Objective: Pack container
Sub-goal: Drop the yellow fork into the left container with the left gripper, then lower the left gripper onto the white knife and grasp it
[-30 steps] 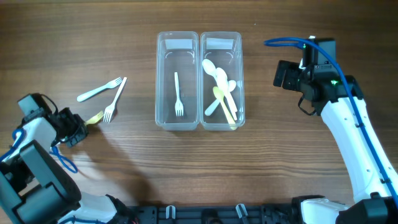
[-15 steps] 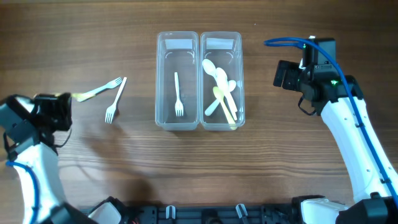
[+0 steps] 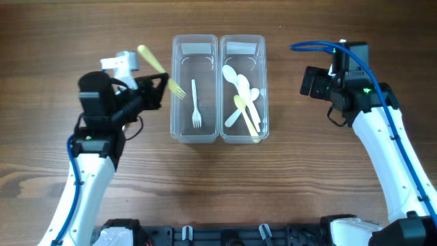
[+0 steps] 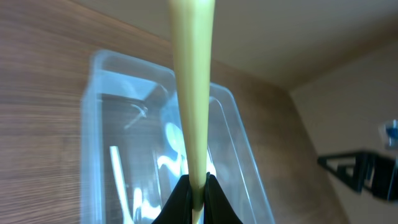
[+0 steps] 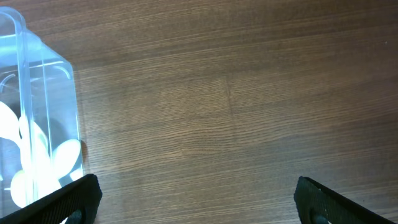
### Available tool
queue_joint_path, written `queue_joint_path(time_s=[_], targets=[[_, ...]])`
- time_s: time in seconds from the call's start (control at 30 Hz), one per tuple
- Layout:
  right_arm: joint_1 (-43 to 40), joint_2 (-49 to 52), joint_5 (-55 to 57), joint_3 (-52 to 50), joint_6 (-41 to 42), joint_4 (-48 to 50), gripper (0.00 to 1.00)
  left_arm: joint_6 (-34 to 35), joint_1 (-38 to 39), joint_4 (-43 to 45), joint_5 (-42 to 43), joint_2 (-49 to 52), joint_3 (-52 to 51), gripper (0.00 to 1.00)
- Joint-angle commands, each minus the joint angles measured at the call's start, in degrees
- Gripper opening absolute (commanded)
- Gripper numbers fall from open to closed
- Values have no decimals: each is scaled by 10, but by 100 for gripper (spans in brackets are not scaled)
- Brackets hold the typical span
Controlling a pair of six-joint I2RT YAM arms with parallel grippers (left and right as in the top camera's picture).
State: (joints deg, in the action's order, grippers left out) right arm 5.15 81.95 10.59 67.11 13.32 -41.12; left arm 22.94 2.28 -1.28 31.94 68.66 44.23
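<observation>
Left pincer point(image 4: 196, 198) swung up beside left container point(image 3: 194, 139), gripping yellow fork point(image 4: 191, 87), right pincer point(image 5: 196, 205) spread wide, unmoved.

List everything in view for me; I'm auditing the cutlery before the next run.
table: one, brown wood, under everything
left container: one, clear, table centre
right container: one, clear, beside the left container
white fork: one, white, lying in the left container
white spoons: several, white, in the right container
yellow-green spoon: at least one, yellow-green, among the white spoons
yellow fork: one, yellow, raised, tines over the left container's left edge
blue cables: two, blue, one on each arm
left hand: one, black, shut on the yellow fork
right hand: one, black, open, right of the containers
</observation>
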Motion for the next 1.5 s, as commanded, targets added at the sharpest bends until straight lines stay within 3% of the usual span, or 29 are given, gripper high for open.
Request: queue_joint_path(time_s=[0.0, 0.13, 0.17, 0.23, 0.3, 0.53, 0.73, 1.0, 1.13, 1.37, 1.47], targets=[[-1, 3, 10, 8, -7, 2, 100, -63, 43, 2, -48, 9, 0, 4], [-1, 3, 10, 8, -7, 2, 100, -62, 63, 2, -59, 28, 0, 9], [-1, 3, 10, 8, -7, 2, 100, -62, 65, 3, -59, 31, 0, 25], [-1, 3, 10, 8, -7, 2, 100, -62, 66, 3, -59, 38, 0, 84], [-1, 3, 10, 8, -7, 2, 100, -62, 66, 7, -59, 38, 0, 94], [-1, 3, 10, 8, -7, 2, 100, -62, 61, 27, -72, 32, 17, 97], [-1, 3, 10, 8, -7, 2, 100, -61, 25, -60, -237, 9, 20, 99], [-1, 3, 10, 8, -7, 2, 100, -66, -64, -192, -364, 8, 20, 99], [-1, 3, 10, 8, -7, 2, 100, -160, -80, -165, -365, 21, 20, 99], [-1, 3, 10, 8, -7, 2, 100, -411, -78, -127, -355, 106, 20, 99], [-1, 3, 10, 8, -7, 2, 100, -466, -78, -128, -352, 156, 20, 100]])
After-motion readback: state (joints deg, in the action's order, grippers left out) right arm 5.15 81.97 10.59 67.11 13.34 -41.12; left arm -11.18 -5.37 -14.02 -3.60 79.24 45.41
